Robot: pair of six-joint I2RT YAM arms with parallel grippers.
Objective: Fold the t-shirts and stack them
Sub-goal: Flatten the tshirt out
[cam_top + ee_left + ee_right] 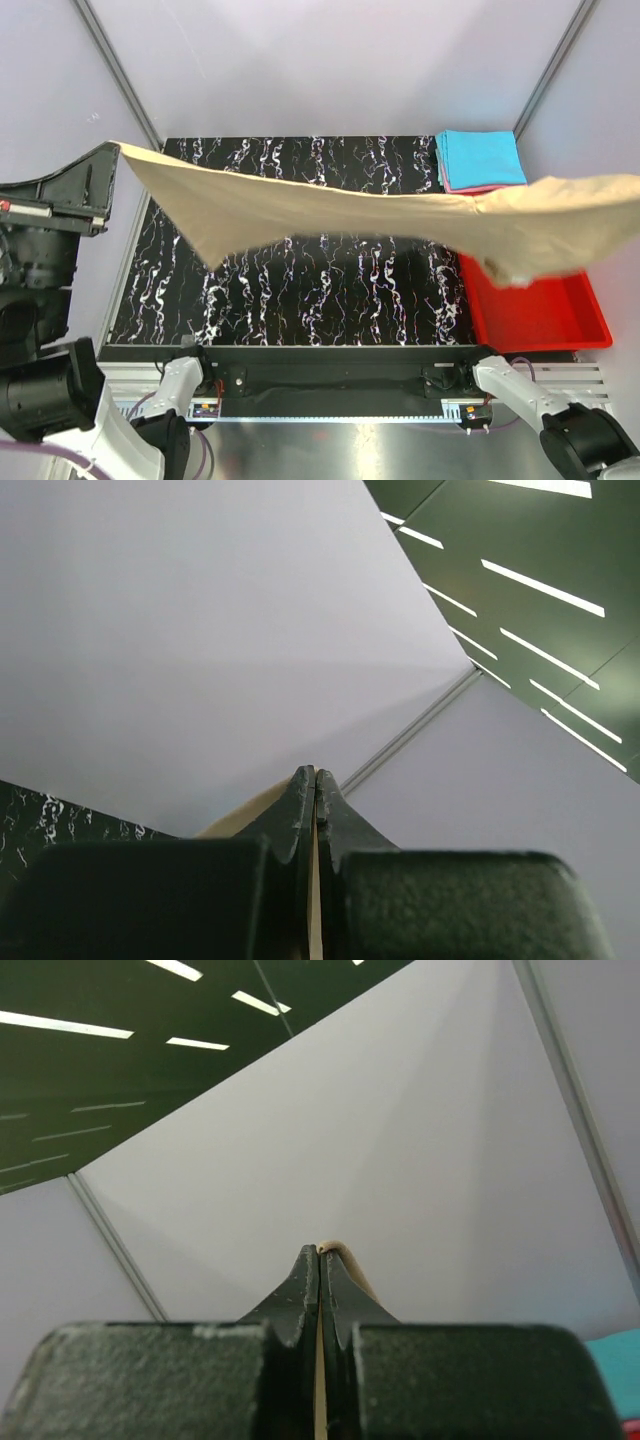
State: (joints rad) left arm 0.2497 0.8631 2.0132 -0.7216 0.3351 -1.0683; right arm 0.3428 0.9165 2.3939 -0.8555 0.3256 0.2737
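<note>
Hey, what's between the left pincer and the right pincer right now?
The tan t-shirt, held up and spanning from the left pincer toward the right pincer, which is past the frame edge. The top view shows it; both wrist views show cloth pinched.

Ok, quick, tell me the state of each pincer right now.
Left pincer: closed, holding one end of the tan shirt.
Right pincer: closed, holding the other end of it.

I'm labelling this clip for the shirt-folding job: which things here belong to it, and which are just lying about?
Job: tan shirt, held aloft between left hand and right hand; folded blue shirt on pink shirt.
Lying about: red bin.
</note>
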